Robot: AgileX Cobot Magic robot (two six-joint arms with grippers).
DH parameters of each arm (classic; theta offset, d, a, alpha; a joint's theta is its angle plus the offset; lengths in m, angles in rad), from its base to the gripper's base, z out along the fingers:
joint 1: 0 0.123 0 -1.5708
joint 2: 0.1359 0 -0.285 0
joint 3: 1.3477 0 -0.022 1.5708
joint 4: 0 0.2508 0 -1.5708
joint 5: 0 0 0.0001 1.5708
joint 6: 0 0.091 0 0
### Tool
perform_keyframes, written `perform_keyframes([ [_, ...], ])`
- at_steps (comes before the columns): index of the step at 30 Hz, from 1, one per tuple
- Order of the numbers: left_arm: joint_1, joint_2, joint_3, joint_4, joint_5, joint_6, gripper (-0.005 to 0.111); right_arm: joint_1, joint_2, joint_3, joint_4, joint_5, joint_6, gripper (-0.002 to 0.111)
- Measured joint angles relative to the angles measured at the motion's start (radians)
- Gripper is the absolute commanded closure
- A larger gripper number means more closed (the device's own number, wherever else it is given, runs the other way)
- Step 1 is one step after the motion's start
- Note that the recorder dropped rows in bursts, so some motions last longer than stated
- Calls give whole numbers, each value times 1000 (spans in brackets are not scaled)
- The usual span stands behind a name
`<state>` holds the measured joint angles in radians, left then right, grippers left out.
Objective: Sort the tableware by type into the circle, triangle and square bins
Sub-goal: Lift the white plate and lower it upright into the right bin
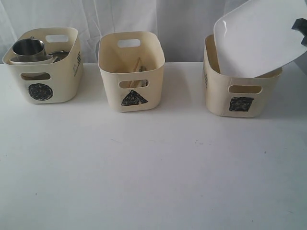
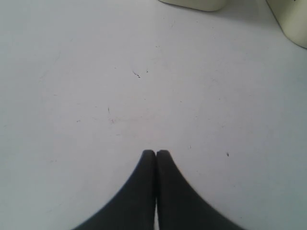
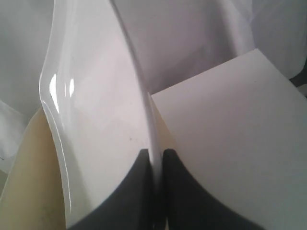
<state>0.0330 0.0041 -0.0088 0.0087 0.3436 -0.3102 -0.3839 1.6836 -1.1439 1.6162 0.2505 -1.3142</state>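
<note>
Three cream bins stand in a row: the circle bin point(image 1: 64, 86) on the left, the triangle bin point(image 1: 153, 84) in the middle, the square bin point(image 1: 216, 96) on the right. A steel mug point(image 1: 29, 48) and a steel bowl point(image 1: 61, 55) sit in the circle bin. Wooden chopsticks point(image 1: 137, 65) lean inside the triangle bin. The large white plate point(image 1: 259, 38) tilts over the square bin, its lower edge at the bin's rim. My right gripper point(image 3: 156, 152) is shut on the plate's point(image 3: 100, 120) rim and shows in the exterior view as a dark shape point(image 1: 301, 28). My left gripper point(image 2: 156, 153) is shut and empty over bare table.
The white table point(image 1: 153, 167) spreads out in front of the bins. A white curtain point(image 1: 182, 19) hangs behind them. In the left wrist view two cream bin corners point(image 2: 196, 5) show at the far edge.
</note>
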Motion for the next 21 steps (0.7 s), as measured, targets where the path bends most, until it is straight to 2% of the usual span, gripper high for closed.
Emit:
perform_keyframes([
  [3,0,0,0,0,0,0,107,21,7,0,0,-25,-25,106],
  [9,0,0,0,0,0,0,107,30,7,0,22,46,-65,80],
  [11,0,0,0,0,0,0,107,30,7,-2,24,92,-65,78],
  [15,0,0,0,0,0,0,107,33,-12,-3,26,170,-65,81],
  [19,0,0,0,0,0,0,107,39,-84,-27,38,306,-45,108],
  [21,0,0,0,0,0,0,107,59,-137,-48,-17,351,-40,108],
])
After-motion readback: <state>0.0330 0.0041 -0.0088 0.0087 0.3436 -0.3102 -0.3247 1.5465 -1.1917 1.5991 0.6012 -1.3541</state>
